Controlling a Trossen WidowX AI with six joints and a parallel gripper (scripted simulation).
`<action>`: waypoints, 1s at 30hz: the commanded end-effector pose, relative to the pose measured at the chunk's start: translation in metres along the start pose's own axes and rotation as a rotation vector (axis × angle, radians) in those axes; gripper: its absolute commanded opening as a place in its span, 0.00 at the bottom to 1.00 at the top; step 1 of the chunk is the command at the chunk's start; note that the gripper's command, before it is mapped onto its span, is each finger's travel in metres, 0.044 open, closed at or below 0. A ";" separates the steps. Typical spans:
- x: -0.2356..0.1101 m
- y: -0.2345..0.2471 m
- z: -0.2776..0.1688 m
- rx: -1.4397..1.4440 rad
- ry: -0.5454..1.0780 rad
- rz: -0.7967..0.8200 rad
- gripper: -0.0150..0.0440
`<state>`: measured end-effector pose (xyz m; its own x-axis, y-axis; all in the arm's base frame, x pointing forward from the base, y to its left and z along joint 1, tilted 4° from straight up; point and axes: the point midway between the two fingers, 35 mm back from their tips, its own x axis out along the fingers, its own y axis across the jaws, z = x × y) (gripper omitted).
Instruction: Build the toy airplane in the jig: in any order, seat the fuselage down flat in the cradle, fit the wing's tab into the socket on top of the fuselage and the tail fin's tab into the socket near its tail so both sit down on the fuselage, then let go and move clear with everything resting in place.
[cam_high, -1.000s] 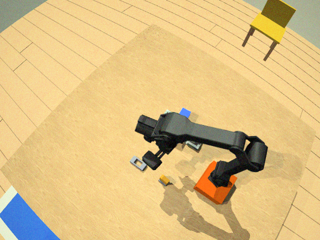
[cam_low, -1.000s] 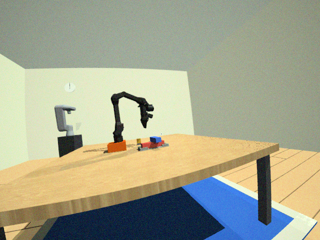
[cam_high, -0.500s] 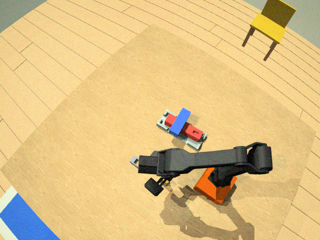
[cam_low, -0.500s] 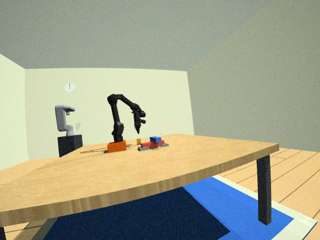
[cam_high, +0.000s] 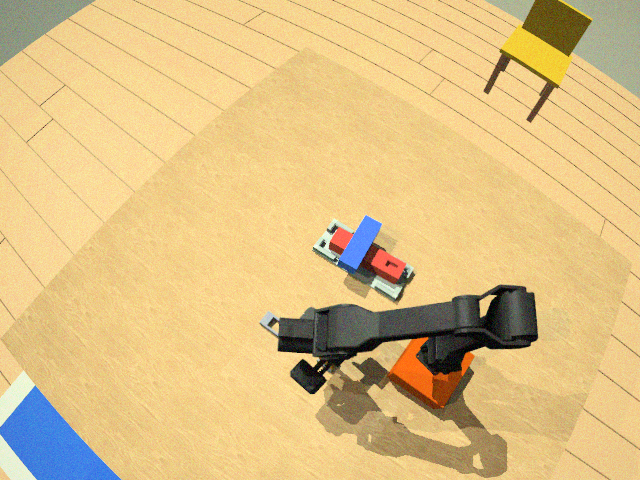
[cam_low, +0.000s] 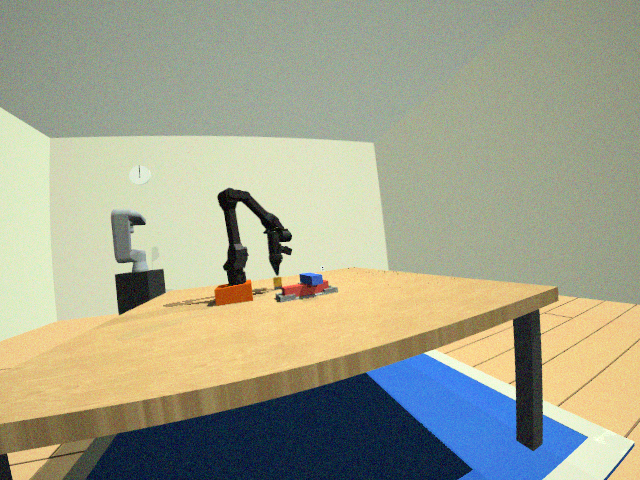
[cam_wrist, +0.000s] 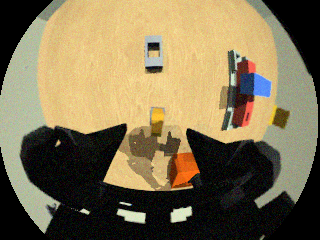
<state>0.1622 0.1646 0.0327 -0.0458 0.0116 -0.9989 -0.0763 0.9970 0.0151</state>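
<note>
While the gripper (cam_wrist: 155, 139) hangs at lower centre of the wrist view with fingers spread wide and nothing between them, the yellow tail fin (cam_wrist: 158, 115) lies on the table (cam_high: 217, 196) just beyond. Red fuselage (cam_high: 388, 264) sits in the grey jig (cam_high: 393, 289) at centre of the top view (blue wing (cam_high: 360, 243) set across it).

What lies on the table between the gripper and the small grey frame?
A small yellow block: the wrist view shows it just ahead of the open gripper, short of the grey frame.
</note>
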 end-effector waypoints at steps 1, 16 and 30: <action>0.006 0.001 -0.001 0.005 0.004 0.003 1.00; 0.030 0.001 0.000 0.005 0.004 0.003 1.00; 0.050 0.000 -0.002 0.005 0.005 0.003 1.00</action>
<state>0.1591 0.1646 -0.0145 -0.0473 0.0101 -0.9988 -0.0763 0.9970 0.0137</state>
